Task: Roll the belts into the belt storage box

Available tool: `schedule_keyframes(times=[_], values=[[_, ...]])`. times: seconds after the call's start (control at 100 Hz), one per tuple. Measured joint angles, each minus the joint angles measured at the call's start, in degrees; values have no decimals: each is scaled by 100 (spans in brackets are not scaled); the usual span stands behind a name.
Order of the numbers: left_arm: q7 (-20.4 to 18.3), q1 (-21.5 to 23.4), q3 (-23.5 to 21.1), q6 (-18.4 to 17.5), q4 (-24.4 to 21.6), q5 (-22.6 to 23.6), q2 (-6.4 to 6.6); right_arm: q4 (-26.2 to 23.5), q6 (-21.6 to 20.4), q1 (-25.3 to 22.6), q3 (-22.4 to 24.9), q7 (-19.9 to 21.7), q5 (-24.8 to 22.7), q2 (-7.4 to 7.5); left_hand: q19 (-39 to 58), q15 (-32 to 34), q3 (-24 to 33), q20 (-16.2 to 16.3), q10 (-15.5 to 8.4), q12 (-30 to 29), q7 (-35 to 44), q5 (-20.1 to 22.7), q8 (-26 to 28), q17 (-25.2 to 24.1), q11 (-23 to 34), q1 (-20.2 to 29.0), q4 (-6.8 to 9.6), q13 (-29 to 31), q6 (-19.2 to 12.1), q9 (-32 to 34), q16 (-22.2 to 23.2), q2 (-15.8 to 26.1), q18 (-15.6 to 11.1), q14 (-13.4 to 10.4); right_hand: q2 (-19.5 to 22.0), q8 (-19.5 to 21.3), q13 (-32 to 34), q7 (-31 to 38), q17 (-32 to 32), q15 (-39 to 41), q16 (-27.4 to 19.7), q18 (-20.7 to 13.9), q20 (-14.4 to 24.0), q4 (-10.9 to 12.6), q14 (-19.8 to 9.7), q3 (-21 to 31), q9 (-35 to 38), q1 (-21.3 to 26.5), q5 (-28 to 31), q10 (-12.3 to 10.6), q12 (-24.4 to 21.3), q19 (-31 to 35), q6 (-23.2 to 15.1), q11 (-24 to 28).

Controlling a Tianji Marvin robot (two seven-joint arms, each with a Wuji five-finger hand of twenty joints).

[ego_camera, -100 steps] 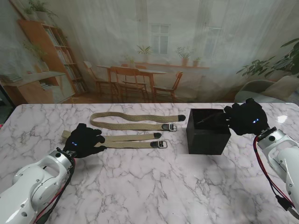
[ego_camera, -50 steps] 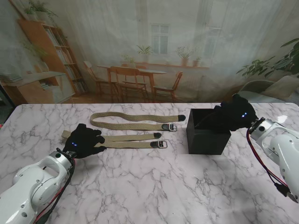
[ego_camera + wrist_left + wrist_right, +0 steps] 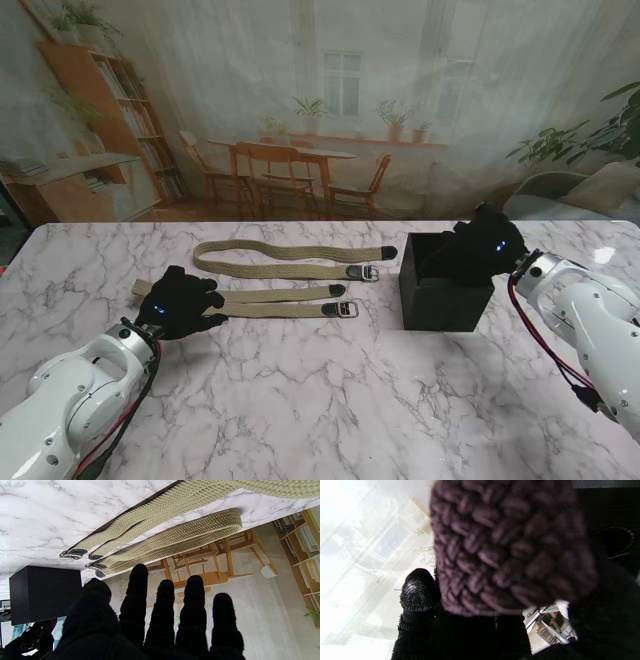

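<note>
While the right hand [image 3: 478, 250] sits over the box with a dark rolled belt, two tan belts wait flat on the table.

Stand view: the black belt storage box [image 3: 445, 283] sits right of centre on the marble table [image 3: 330, 400], and both tan belts [image 3: 290, 260] lie unrolled toward the far edge, so I'd say most of the job is left. The left hand [image 3: 180, 302] hovers above the near belt's left end. Left wrist view: fingers [image 3: 165, 605] straight and spread, gripping nothing. Right wrist view: a dark braided belt roll [image 3: 505, 550] fills the frame right at the fingers, so it looks clamped on that roll.
</note>
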Motion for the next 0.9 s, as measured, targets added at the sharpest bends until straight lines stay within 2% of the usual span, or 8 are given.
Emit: schedule_keyframes(times=[0.18,0.39,0.49,0.61,0.7,0.79,0.85,0.9], values=[[-3,-10,12,0,14,-7,0,32,-125,172,-251,129,12,16,-1,0,0,0,0,0,0,0,0,0,0,0,0,0,0,0,-1,0,0,0,52,-49,-72,-54,-148,-158,-43,0,0,0,-31,-44,1,0,-1,-60,-46,-91,-12,-206],[-4,-16,15,0,24,-12,0,144,-263,447,-608,196,-25,59,-1,0,0,0,0,0,0,0,0,0,0,0,0,0,-1,0,-1,0,0,0,58,-144,-293,-196,-370,-570,-123,-64,0,-1,-132,-60,1,0,-58,-222,-175,-326,-290,-642],[-4,-16,16,0,27,-17,0,240,-321,606,-831,245,-19,89,0,0,0,0,0,0,0,0,0,0,0,0,0,0,-1,0,-1,0,0,0,58,-149,-369,-203,-452,-640,-212,-64,0,-1,-172,-60,1,0,-61,-267,-205,-438,-294,-751],[-4,-20,24,0,30,-17,0,295,-426,704,-936,345,23,89,-1,0,0,0,0,0,0,0,0,0,0,0,0,0,-1,0,-1,0,0,0,58,-149,-460,-333,-604,-924,-240,-63,0,-1,-195,-59,-5,17,-64,-333,-241,-635,-376,-1008],[-4,-30,35,0,38,-17,1,333,-462,752,-1000,380,34,90,-1,0,0,0,0,0,0,0,0,0,0,0,0,0,-1,0,-1,0,0,0,116,-123,-807,-542,-881,-1517,-396,-57,-15,-3,-268,-32,-224,115,-230,-416,-338,-930,-513,-1369],[-6,-40,41,0,46,-16,1,346,-575,770,-1001,451,27,93,-1,0,0,0,0,0,0,0,0,0,0,0,0,0,-1,0,-2,0,0,0,202,-122,-1248,-1051,-1170,-2300,-840,-23,-110,11,-568,294,-737,117,-566,-704,-849,-1324,-1143,-1616],[-10,-43,43,-1,48,-16,1,345,-664,771,-992,483,-21,105,-1,0,0,0,0,0,0,0,1,0,0,0,0,0,-1,0,-2,0,0,0,413,20,-1595,-1581,-1326,-2713,-1172,-22,-172,373,-676,510,-1167,91,-824,-824,-1354,-1526,-1370,-1683],[-11,-44,45,-2,49,-15,2,342,-713,772,-987,486,-97,121,-1,0,0,0,0,0,0,0,1,0,0,0,0,0,-1,0,-2,0,0,0,524,21,-1847,-1812,-1439,-2929,-1399,-72,-241,547,-784,740,-1459,66,-1154,-933,-1656,-1658,-1597,-1817]])
